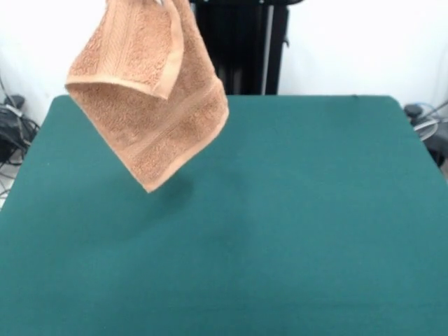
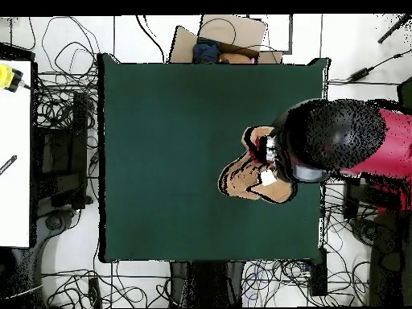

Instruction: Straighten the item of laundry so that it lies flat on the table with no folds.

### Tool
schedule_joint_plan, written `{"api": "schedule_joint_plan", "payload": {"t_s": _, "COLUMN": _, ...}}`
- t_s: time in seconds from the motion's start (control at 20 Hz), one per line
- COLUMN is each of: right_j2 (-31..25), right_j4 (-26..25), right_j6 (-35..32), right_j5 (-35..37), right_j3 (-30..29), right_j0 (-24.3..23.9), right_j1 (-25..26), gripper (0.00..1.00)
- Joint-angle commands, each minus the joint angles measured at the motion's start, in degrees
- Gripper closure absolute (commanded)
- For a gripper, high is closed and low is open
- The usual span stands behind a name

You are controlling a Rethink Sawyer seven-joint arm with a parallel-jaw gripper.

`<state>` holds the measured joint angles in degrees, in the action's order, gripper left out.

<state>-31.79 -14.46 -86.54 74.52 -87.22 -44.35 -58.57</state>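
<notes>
- Towel (image 1: pixel 150 105) is up in the air, clear of the bench (image 1: pixel 280 231), hanging from the top edge of the front view.
- Its top runs out of the picture there, so the grasp point isn't visible from the front.
- It hangs doubled over: one flap folded across the front with a plain border edge running diagonally, and a woven band crossing the lower layer.
- Lowest corner points down over the bench, with a faint shadow on the green cloth just under it.
- In the front view the towel sits in the upper left, partly over the bench's far edge and partly against the white wall.
- Overhead: towel (image 2: pixel 245 179) shows as a bunched tan patch over the bench's right part, near the right edge, roughly mid-depth.
- The arm (image 2: pixel 354 145), red and black, comes in from the right and covers the towel's right side in the overhead view.
- Gripper (image 2: pixel 269 153) sits under the arm's dark head, right at the top of the towel. It's closed on the towel; the silver fingers are partly visible.
- Bench (image 2: pixel 161 145) surface is bare green cloth apart from the towel above it.
- Cables (image 2: pixel 64 48) lie tangled on the floor around the bench; a white surface (image 2: pixel 14 161) runs along the overhead view's left edge.
</notes>
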Motion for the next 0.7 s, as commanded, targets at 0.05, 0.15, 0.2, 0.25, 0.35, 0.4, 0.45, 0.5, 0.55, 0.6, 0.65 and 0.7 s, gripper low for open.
{"api": "schedule_joint_plan", "payload": {"t_s": 0.05, "right_j2": -5.04, "right_j4": -6.33, "right_j6": 19.97, "right_j5": -3.93, "right_j3": 0.13, "right_j0": -2.78, "right_j1": 6.51, "gripper": 1.00}}
{"api": "schedule_joint_plan", "payload": {"t_s": 0.15, "right_j2": -5.23, "right_j4": -7.93, "right_j6": 22.14, "right_j5": -4.95, "right_j3": 0.69, "right_j0": -3.61, "right_j1": 7.70, "gripper": 1.00}}
{"api": "schedule_joint_plan", "payload": {"t_s": 0.2, "right_j2": -5.29, "right_j4": -8.42, "right_j6": 22.95, "right_j5": -5.24, "right_j3": 1.02, "right_j0": -4.04, "right_j1": 8.24, "gripper": 1.00}}
{"api": "schedule_joint_plan", "payload": {"t_s": 0.25, "right_j2": -5.38, "right_j4": -8.87, "right_j6": 23.73, "right_j5": -5.80, "right_j3": 0.81, "right_j0": -4.60, "right_j1": 8.43, "gripper": 1.00}}
{"api": "schedule_joint_plan", "payload": {"t_s": 0.35, "right_j2": -5.31, "right_j4": -9.32, "right_j6": 24.94, "right_j5": -6.82, "right_j3": 0.23, "right_j0": -5.76, "right_j1": 8.97, "gripper": 1.00}}
{"api": "schedule_joint_plan", "payload": {"t_s": 0.4, "right_j2": -5.25, "right_j4": -9.47, "right_j6": 25.67, "right_j5": -7.49, "right_j3": -0.23, "right_j0": -6.25, "right_j1": 9.09, "gripper": 1.00}}
{"api": "schedule_joint_plan", "payload": {"t_s": 0.45, "right_j2": -5.18, "right_j4": -9.62, "right_j6": 26.41, "right_j5": -8.16, "right_j3": -0.69, "right_j0": -6.73, "right_j1": 9.21, "gripper": 1.00}}
{"api": "schedule_joint_plan", "payload": {"t_s": 0.5, "right_j2": -5.05, "right_j4": -10.00, "right_j6": 27.05, "right_j5": -8.34, "right_j3": -0.70, "right_j0": -6.89, "right_j1": 9.56, "gripper": 1.00}}
{"api": "schedule_joint_plan", "payload": {"t_s": 0.55, "right_j2": -4.92, "right_j4": -10.00, "right_j6": 27.55, "right_j5": -8.75, "right_j3": -1.45, "right_j0": -7.34, "right_j1": 9.45, "gripper": 1.00}}
{"api": "schedule_joint_plan", "payload": {"t_s": 0.6, "right_j2": -4.74, "right_j4": -10.12, "right_j6": 27.83, "right_j5": -8.61, "right_j3": -1.48, "right_j0": -7.45, "right_j1": 9.50, "gripper": 1.00}}
{"api": "schedule_joint_plan", "payload": {"t_s": 0.65, "right_j2": -4.67, "right_j4": -10.03, "right_j6": 28.14, "right_j5": -8.73, "right_j3": -1.85, "right_j0": -7.68, "right_j1": 9.21, "gripper": 1.00}}
{"api": "schedule_joint_plan", "payload": {"t_s": 0.7, "right_j2": -4.53, "right_j4": -10.04, "right_j6": 28.44, "right_j5": -8.52, "right_j3": -1.86, "right_j0": -7.75, "right_j1": 8.93, "gripper": 1.00}}
